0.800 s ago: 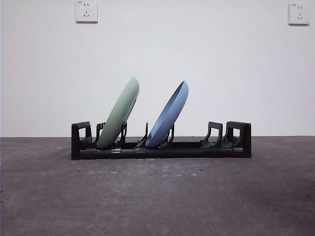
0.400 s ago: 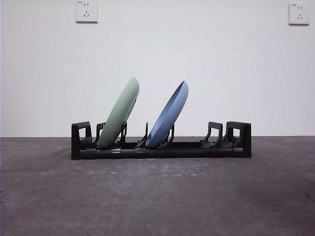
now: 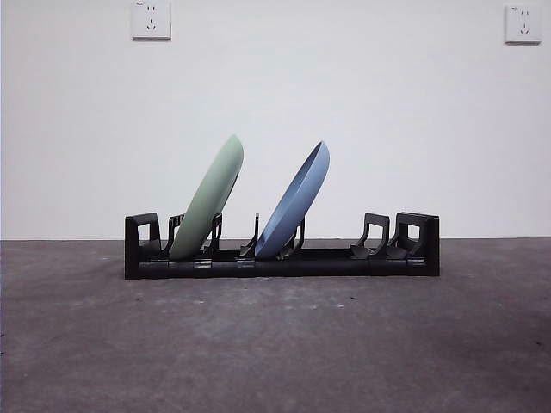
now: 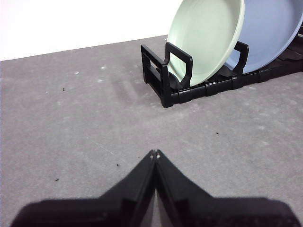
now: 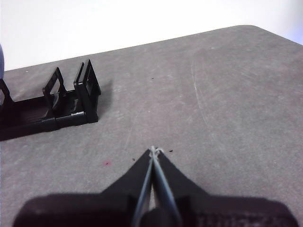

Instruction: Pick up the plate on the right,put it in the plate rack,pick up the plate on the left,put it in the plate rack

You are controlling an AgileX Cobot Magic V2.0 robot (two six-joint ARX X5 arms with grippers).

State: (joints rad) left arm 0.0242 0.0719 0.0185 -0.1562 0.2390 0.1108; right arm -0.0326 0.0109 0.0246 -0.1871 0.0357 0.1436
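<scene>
The plate rack (image 3: 282,249) stands lengthwise across the grey table (image 3: 275,344) in the front view, set back toward the far edge below the white wall (image 3: 387,120). Two plates stand in it on edge, a green plate (image 3: 209,200) near one end and a blue plate (image 3: 295,203) nearer the middle. Each is wedged at its foot between curved prongs and tilts the same way, resting against the prong behind it, which is what keeps it up. The prongs toward the other end carry nothing. No arm shows here, and with both plates racked I judge the task finished.

From the left wrist, the left hand (image 4: 155,153) hangs over bare table, well apart from the rack's blocky end piece, its two black jaws pressed together tip to tip with nothing between them. The green plate (image 4: 206,40) leans in the nearest slot and the blue plate (image 4: 272,33) stands behind it.

From the right wrist, the right hand (image 5: 155,151) is likewise pinched closed and empty, over open table well away from the rack's vacant end (image 5: 71,101).
</scene>
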